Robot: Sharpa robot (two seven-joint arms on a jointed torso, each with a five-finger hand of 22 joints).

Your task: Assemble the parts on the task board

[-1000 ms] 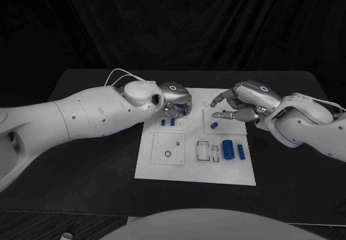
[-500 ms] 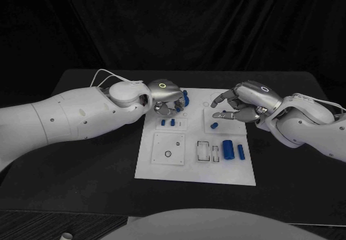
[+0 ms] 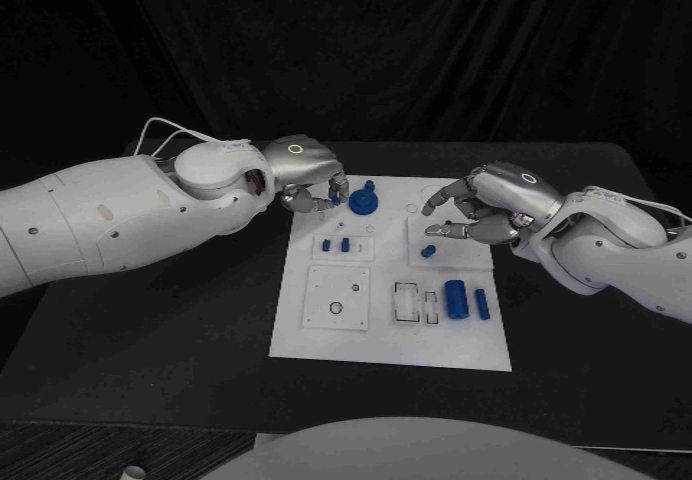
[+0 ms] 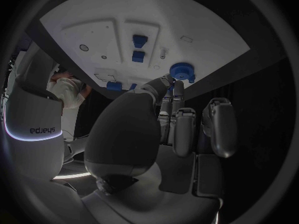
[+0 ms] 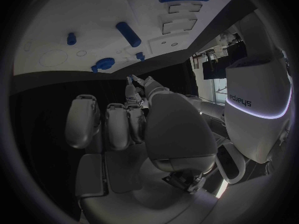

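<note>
The white task board [image 3: 389, 345] lies mid-table. A round blue gear-like part [image 3: 364, 203] [image 4: 182, 70] stands on the board's far left area. My left hand [image 3: 307, 176] hovers just left of it, fingertips [image 4: 169, 80] close beside the gear and holding a small blue piece. Two small blue pieces [image 3: 336, 243] [image 4: 138, 49] lie nearer on the board. My right hand [image 3: 490, 207] hangs over the board's far right part, fingers apart and empty. A small blue part [image 3: 428, 250] stands below its fingers. A blue cylinder [image 3: 456, 298] [image 5: 127, 34] and a slimmer blue pin [image 3: 482, 303] lie to the right.
The board has a square inset with a small hole [image 3: 338, 307] and narrow empty slots [image 3: 410, 302] near its middle. Black table [image 3: 173, 330] surrounds the board on all sides. Both white arms reach in over the table's far half.
My left hand has drawn back to the left and away from the board's centre, leaving the blue gear standing on the board. The right hand has stayed still.
</note>
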